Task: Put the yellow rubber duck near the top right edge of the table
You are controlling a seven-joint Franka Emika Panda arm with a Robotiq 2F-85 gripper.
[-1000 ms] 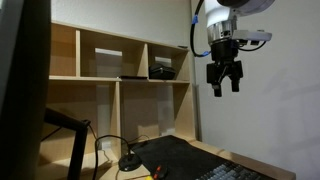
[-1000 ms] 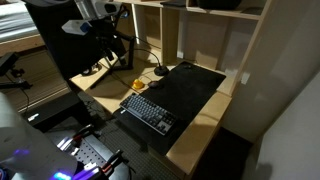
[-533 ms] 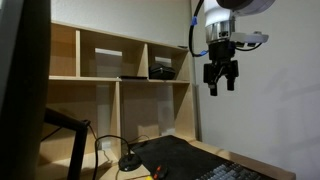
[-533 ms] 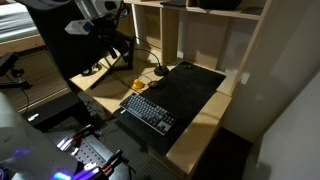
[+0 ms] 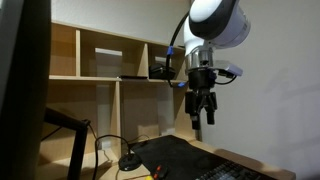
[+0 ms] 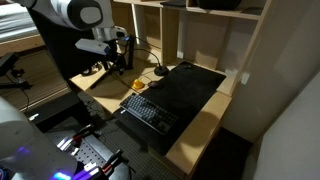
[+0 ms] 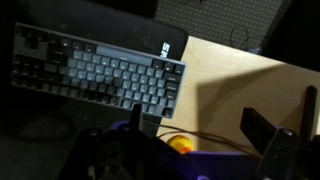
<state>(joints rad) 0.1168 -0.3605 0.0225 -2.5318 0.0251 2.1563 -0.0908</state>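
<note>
The yellow rubber duck (image 6: 138, 86) sits on the light wooden table (image 6: 200, 125) by the keyboard's far end, beside the black mat (image 6: 185, 85). In the wrist view the duck (image 7: 180, 145) lies below the keyboard's corner, with a thin cable running past it. It is a small yellow spot low in an exterior view (image 5: 156, 172). My gripper (image 5: 200, 108) hangs open and empty well above the table, fingers pointing down. It also shows in an exterior view (image 6: 120, 58) and in the wrist view (image 7: 198, 122), where the duck lies between the fingers' lines, far below.
A grey keyboard (image 7: 95, 75) lies on the mat (image 6: 150, 112). A small black stand (image 6: 158, 72) and cables sit near the duck. A tall light-wood shelf unit (image 5: 110, 90) stands behind the table. A dark monitor edge (image 5: 20, 90) fills the near side.
My arm has swung down and sideways, lowering the gripper from high up toward the table's duck end. The duck has not moved. The gripper stays open.
</note>
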